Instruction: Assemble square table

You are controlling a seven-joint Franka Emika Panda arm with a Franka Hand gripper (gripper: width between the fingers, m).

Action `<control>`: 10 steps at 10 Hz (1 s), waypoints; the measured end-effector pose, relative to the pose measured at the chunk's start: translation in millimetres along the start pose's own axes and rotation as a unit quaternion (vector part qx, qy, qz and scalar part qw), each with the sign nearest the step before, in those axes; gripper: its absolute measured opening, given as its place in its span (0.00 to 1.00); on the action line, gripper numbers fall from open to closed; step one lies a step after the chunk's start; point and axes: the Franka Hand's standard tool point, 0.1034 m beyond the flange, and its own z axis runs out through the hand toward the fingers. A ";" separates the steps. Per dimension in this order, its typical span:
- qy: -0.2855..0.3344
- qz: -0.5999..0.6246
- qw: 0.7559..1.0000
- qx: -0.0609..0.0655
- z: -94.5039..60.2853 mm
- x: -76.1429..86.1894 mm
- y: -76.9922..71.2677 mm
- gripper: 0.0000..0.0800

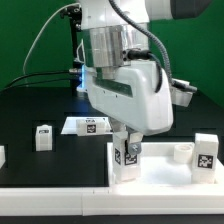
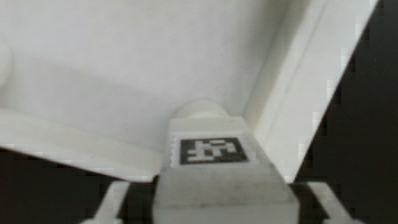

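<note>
One leg [image 1: 128, 155] clamped in gripper [image 1: 127, 138] at table top [image 1: 165, 168] corner. Likely light, stiff, slick plastic; best held across mid-body.

tagged leg [image 1: 42, 137]: 4 | square table top [image 1: 165, 170]: 1 | marker board [image 1: 88, 125]: 1 | robot arm [image 1: 120, 85]: 1

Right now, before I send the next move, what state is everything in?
Hand: low, astride one leg; grip unclear.
White chunky tagged plastic leg at the hand: upright at the tabletop's corner.
Flat white square plastic tabletop: lying flat.
Second tagged leg: upright, exterior view's right.
Third tagged leg: lying alone on the black surface.
</note>
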 end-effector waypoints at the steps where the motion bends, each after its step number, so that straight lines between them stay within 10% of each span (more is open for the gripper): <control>1: 0.000 -0.001 1.000 0.000 0.0 0.1 0.1 0.37; 2: 0.000 -0.003 1.000 0.000 0.2 -0.3 0.0 0.37; 4: 0.000 -0.056 0.998 -0.003 1.8 -3.3 1.0 0.75; 10: 0.005 -0.423 0.906 -0.007 -2.9 -5.8 -2.1 0.81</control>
